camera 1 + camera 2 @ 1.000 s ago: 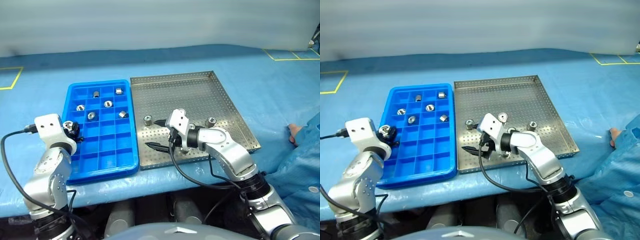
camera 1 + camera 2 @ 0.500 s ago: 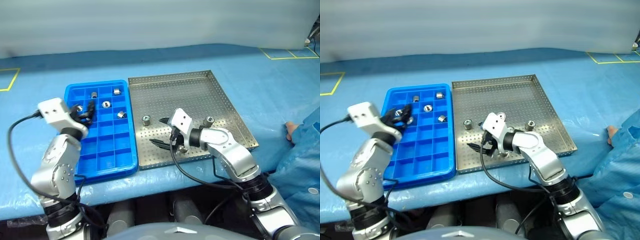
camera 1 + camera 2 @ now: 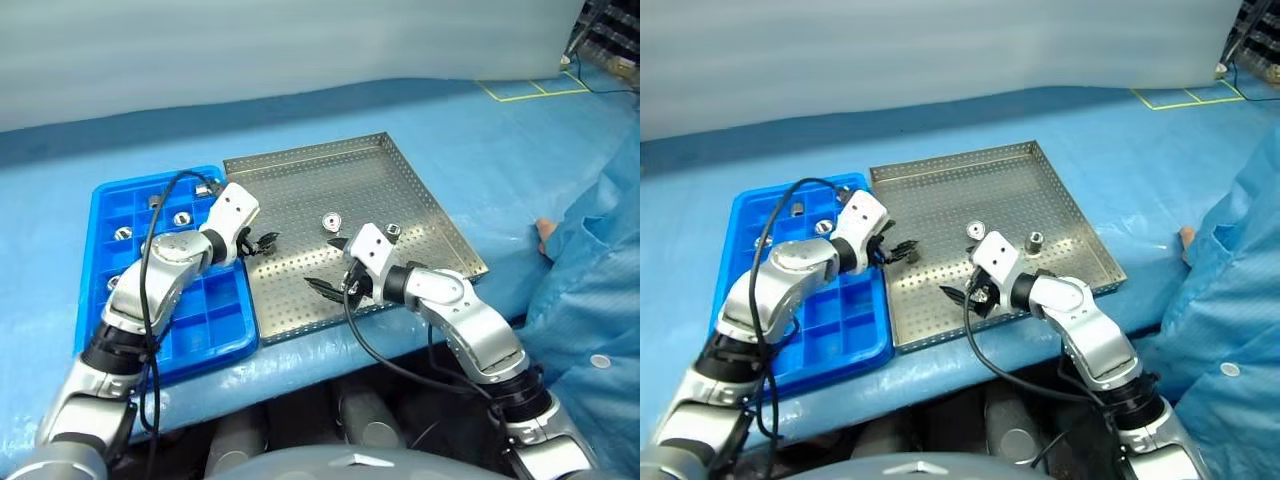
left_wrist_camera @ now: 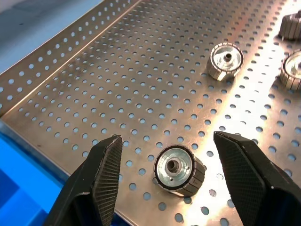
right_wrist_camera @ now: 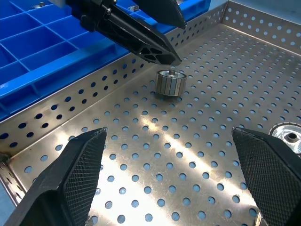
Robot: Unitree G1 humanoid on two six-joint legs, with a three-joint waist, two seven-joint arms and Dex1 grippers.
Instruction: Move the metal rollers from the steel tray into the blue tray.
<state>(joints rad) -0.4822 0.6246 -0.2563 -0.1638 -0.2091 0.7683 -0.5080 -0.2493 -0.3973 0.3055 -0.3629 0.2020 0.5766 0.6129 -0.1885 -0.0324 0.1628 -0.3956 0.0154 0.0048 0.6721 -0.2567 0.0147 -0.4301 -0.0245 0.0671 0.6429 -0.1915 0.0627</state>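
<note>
L gripper (image 4: 164, 165) hovering spread astride roller (image 4: 179, 170) on steel tray (image 3: 400, 190); R gripper (image 5: 169, 188) idling wide, empty. Risk: off-centre pinch squirting roller away, missing blue tray (image 3: 100, 200).

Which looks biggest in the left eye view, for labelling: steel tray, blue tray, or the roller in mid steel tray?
1. steel tray
2. blue tray, partly hidden by the left arm
3. roller, by far the smallest

A blue sheet (image 3: 480, 150) covers the desk. Behind its far edge stands a pale wall (image 3: 300, 40). Yellow tape lines (image 3: 520, 90) mark the far right corner.
</note>
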